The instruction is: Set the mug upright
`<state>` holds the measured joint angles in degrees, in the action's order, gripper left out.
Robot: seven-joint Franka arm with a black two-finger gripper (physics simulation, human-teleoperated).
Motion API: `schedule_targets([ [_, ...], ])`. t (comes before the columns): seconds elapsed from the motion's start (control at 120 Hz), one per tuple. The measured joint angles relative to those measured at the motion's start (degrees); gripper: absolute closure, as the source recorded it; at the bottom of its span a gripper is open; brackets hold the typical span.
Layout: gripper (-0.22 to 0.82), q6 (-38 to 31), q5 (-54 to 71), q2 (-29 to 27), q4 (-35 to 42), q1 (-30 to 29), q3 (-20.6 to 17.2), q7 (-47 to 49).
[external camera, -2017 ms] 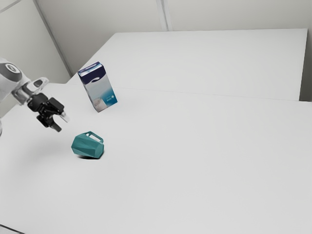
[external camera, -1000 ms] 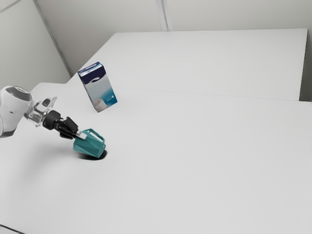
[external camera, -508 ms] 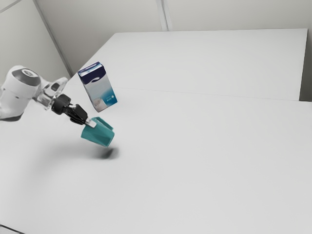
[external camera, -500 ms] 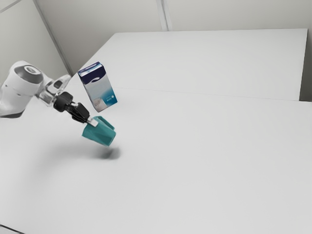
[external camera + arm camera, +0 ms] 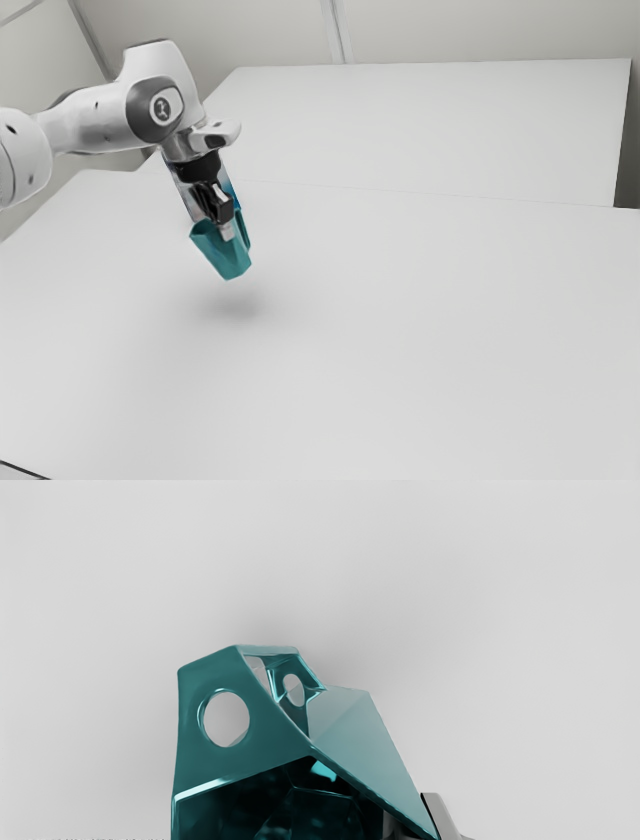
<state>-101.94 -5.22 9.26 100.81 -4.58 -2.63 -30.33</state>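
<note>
Exterior view first, and there's the teal mug (image 5: 221, 257), up in the air over the pale surface (image 5: 400, 350), its soft shadow (image 5: 236, 306) spread below it. It's tipped, not upright: the mouth leans up toward the exterior view's left, the base points down toward the exterior view's right. And the handle (image 5: 245, 229)? Out on the side toward the exterior view's right!

Now to my claw (image 5: 227, 232), and it's clamped on the mug, pinching the wall right at the rim. Over to the wrist view: one fingertip (image 5: 440, 814) presses on the outside of the wall, the other reaches in through the mouth, with that wall caught between them. What a look at the mug's dark, faceted inside, and at round holes through the angular handle!

Back out to the exterior view. My white arm (image 5: 95, 125) comes in from the exterior view's left, bends at the wrist and points the claw steeply down. Behind the claw stands the box (image 5: 185, 190), white and blue, partly hidden by my hand and the mug. Farther back, past a thin seam, lies another pale flat stretch (image 5: 430, 120), with a light wall (image 5: 480, 30) behind that.
</note>
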Motion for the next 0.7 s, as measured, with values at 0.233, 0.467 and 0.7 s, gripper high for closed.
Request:
schedule_targets([
  [0.233,0.79,-4.8,4.6,0.8,3.9,-0.1,-2.3,9.2],
  [0.467,0.79,-9.8,7.5,1.5,8.6,-0.1,-3.3,16.1],
  [0.7,0.79,-12.6,8.2,3.8,9.0,-0.1,-3.3,20.9],
])
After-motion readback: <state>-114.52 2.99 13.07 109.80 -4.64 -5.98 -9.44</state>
